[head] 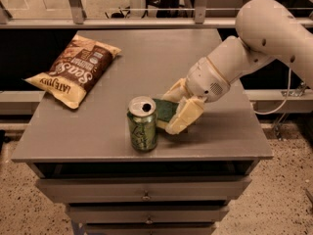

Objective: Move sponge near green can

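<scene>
Nearest the camera, stacked drawer fronts below the front edge of the grey desk. Just behind that edge, near the middle, the green can, upright, silver top opened, pale script on the side. Immediately right of it and a touch farther back, the sponge, dark green face up, a pale yellow layer along the lower edge, very close to the can; touching or not, impossible to tell. Opening around the sponge, the hand, one cream finger on the near side and the other on the far side, low over the desktop. Behind and to the right, the white arm, sloping up and out past the desk's right edge. Farther back on the left, well apart from can and sponge, a brown-and-yellow chip bag, flat on the surface. Beyond the desk, a metal rail across the background.
</scene>
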Controlling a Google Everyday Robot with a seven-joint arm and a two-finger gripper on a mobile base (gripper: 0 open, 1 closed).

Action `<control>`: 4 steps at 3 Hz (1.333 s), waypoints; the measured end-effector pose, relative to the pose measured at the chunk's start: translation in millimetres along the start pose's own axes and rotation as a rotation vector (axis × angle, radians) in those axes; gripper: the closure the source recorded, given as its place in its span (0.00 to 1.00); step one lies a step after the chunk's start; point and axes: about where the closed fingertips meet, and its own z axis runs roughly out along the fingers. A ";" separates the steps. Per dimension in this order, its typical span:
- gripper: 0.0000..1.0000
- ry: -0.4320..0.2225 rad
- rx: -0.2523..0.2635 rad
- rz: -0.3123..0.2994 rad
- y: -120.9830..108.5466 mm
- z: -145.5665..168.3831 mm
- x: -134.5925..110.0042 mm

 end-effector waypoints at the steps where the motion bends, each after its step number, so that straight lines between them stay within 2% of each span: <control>1: 0.00 0.010 0.007 -0.013 4.5 -4.8 7.6; 2: 0.00 0.016 0.026 -0.019 2.8 -12.7 11.9; 3: 0.00 0.030 0.085 -0.031 -6.8 -36.5 20.6; 4: 0.00 0.043 0.192 -0.034 -31.8 -86.2 44.6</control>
